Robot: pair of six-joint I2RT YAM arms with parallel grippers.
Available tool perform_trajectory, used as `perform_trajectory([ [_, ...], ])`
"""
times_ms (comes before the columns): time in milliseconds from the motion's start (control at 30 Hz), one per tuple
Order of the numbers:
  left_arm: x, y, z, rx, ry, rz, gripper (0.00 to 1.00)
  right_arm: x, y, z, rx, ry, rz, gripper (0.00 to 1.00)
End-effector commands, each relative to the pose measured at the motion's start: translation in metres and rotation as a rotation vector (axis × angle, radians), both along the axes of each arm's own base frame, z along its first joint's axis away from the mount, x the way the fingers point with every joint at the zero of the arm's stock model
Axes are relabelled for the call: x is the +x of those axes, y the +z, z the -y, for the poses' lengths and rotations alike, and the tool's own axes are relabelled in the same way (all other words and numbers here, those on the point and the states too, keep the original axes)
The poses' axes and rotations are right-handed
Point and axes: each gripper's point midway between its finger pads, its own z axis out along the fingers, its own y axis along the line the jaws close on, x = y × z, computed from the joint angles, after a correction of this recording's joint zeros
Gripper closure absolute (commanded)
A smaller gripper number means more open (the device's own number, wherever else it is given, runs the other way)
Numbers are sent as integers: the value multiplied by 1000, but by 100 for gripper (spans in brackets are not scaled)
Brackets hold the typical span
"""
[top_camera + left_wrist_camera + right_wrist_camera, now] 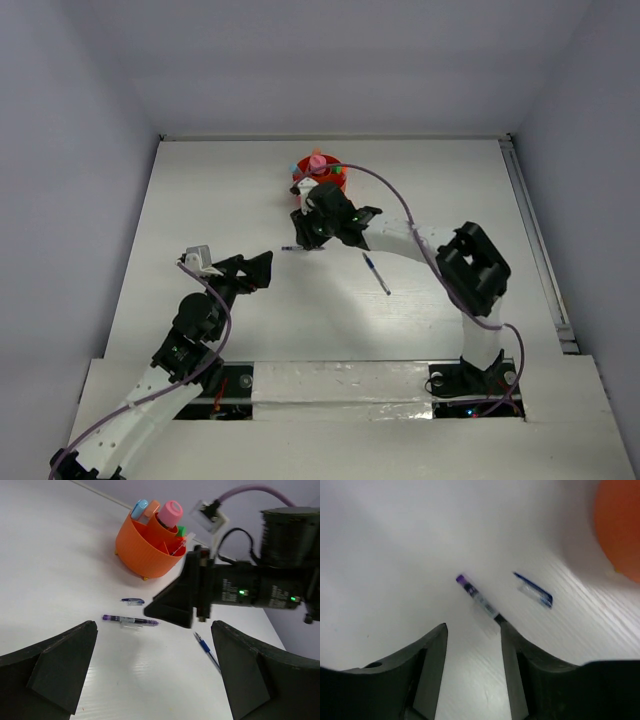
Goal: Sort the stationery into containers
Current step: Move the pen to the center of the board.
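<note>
Your far orange cup [145, 550] holds most pieces, yet a purple pen [131, 620], blue pen [206, 650] and short blue piece [133, 600] lie nearer on the bench [200, 200]; both jaws stand open and empty.

A purple pen [131, 620] is lying just ahead of the wide-spread pincer [153, 630]; an orange cup [139, 555] is standing farther beyond.

Tiny white print [227, 586] on the right arm [260, 592] is unreadable.
</note>
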Motion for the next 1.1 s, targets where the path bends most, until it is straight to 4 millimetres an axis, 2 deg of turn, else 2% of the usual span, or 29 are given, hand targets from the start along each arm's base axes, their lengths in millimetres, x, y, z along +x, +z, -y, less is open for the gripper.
perform_trajectory([
  [0, -3, 19, 4, -44, -26, 56, 3, 1, 38, 8, 184, -230, 12, 63],
  [33, -3, 19, 4, -46, -29, 59, 3, 1, 39, 16, 186, -273, 7, 74],
  [100, -4, 22, 5, -51, -36, 65, 3, -5, 24, 24, 184, -342, -45, 96],
  [133, -4, 21, 5, -51, -38, 63, 3, -6, 20, 26, 183, -359, -60, 97],
  [167, -4, 21, 6, -52, -40, 62, 3, -7, 11, 26, 184, -384, -91, 96],
  [233, -5, 21, 6, -54, -46, 63, 3, -10, -1, 26, 176, -399, -126, 77],
  [267, -5, 21, 7, -54, -48, 63, 3, -10, -5, 26, 180, -415, -141, 67],
  [300, -6, 21, 7, -57, -52, 65, 3, -10, -12, 26, 170, -427, -151, 49],
  [400, -8, 23, 8, -65, -59, 70, 3, -7, -23, 25, 163, -453, -170, 35],
  [467, -8, 23, 8, -68, -60, 73, 3, 1, -22, 24, 168, -471, -171, 35],
  [533, -9, 22, 8, -68, -65, 71, 3, 10, -32, 29, 155, -492, -191, 34],
  [600, -9, 23, 9, -70, -70, 72, 3, 14, -31, 24, 169, -496, -199, 34],
  [767, -10, 22, 10, -77, -78, 70, 3, 29, -42, 30, 147, -532, -198, 35],
  [833, -10, 22, 11, -78, -83, 71, 3, 35, -41, 27, 142, -535, -186, 37],
  [867, -9, 21, 12, -76, -81, 69, 3, 33, -52, 30, 102, -536, -197, 38],
  [933, -8, 19, 12, -71, -81, 61, 3, 39, -51, 28, 93, -541, -189, 43],
  [1067, -4, 10, 13, -53, -71, 29, 6, 44, -57, 32, 65, -564, -175, 45],
])
